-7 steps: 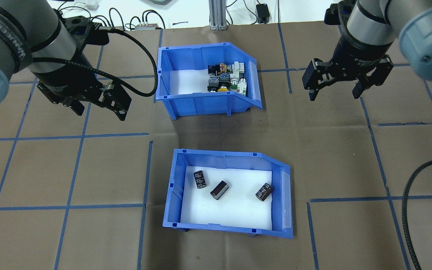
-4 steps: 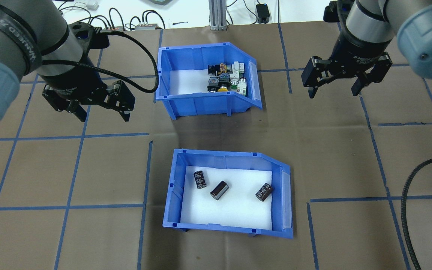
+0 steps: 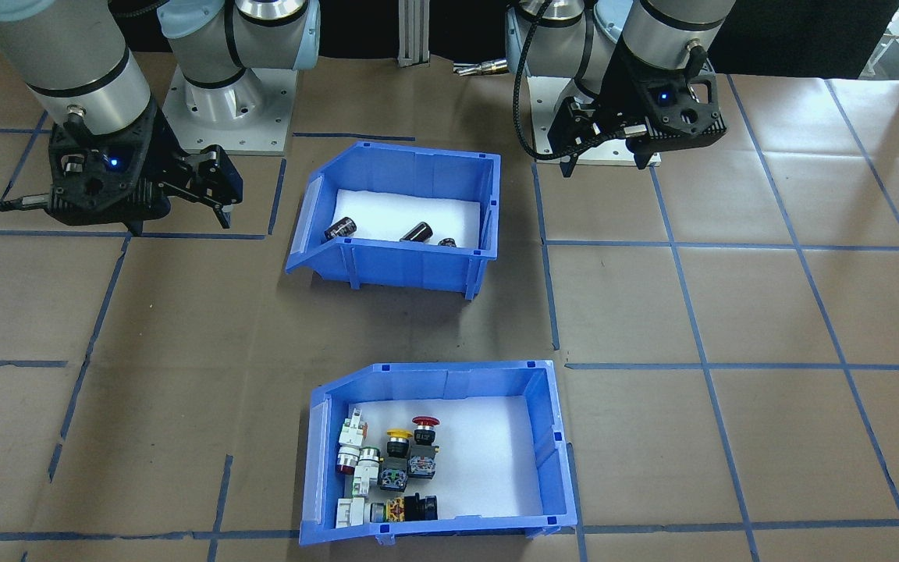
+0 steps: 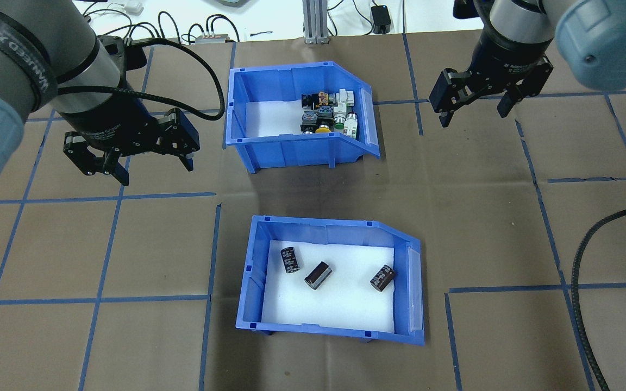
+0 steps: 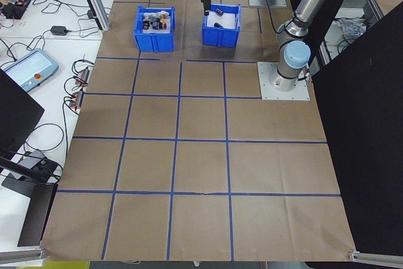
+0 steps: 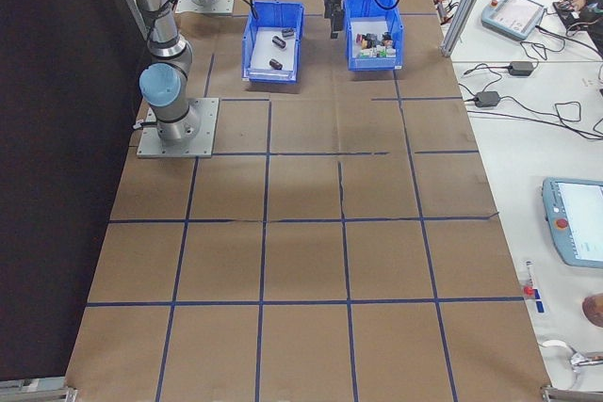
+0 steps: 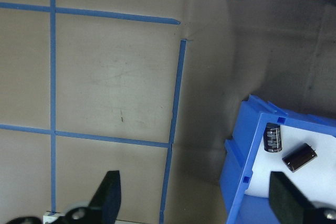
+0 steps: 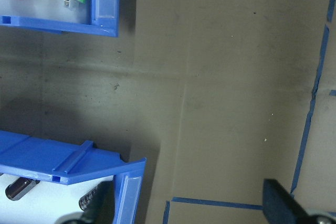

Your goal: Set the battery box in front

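Front-facing view: the battery box (image 3: pixel 403 257) sits on the table (image 3: pixel 730 312) between the two grippers, nearer the robot's base, with dark cells (image 3: pixel 417 231) on its white pad. The left gripper (image 3: pixel 604 160) hangs apart from the box on the view's right; the right gripper (image 3: pixel 184 211) hangs apart on the view's left. The switch bin (image 3: pixel 551 460) lies nearer the camera than the battery box, well clear of both grippers.

Overhead view: the left gripper (image 4: pixel 150 171) hovers with fingers spread and nothing between them, just beside the switch bin's (image 4: pixel 291 149) closed end. The battery box (image 4: pixel 253 282) lies below and to the right of it, untouched. The right gripper (image 4: pixel 473 114) is likewise spread and empty, off the switch bin's sloped end, the battery box well apart.

Side views: both bins are small and far off; finger state cannot be judged there.

Left wrist view: spread fingertips (image 7: pixel 107 195) frame bare table; the battery box (image 7: pixel 239 166) corner lies by the far fingertip.

Right wrist view: the battery box (image 8: pixel 68 163) sloped end sits at one fingertip, the switch bin (image 8: pixel 105 3) ahead.
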Controlling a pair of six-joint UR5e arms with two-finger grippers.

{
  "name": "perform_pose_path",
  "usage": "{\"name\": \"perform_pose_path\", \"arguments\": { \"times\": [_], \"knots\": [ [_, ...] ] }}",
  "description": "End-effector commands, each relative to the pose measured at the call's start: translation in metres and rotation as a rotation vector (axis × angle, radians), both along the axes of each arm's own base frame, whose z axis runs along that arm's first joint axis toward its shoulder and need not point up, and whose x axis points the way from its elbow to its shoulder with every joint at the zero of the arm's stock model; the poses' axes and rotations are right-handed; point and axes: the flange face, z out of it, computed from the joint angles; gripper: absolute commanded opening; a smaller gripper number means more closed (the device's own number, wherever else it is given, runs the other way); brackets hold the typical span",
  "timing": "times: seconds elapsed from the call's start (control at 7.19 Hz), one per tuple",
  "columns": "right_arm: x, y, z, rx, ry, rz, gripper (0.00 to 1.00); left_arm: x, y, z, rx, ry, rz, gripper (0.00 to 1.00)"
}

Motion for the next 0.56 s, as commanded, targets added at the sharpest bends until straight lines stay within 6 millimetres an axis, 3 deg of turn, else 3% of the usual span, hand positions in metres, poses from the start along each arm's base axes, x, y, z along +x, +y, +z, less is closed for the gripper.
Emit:
{"name": "perform_pose_path", "arguments": {
  "times": [0.0,0.14,0.42],
  "knots": [
    [0.021,-0.023,0.005,-0.019,0.006,0.286,1.00,-0.008,0.023,-0.004,0.028,0.004,0.303,1.00],
    [0.043,-0.033,0.002,-0.018,0.007,0.374,1.00,-0.014,0.047,-0.018,0.056,-0.011,0.512,1.00],
    [0.126,-0.062,-0.010,-0.031,0.009,0.683,1.00,-0.031,0.096,-0.039,0.077,-0.046,0.803,1.00]
  ]
}}
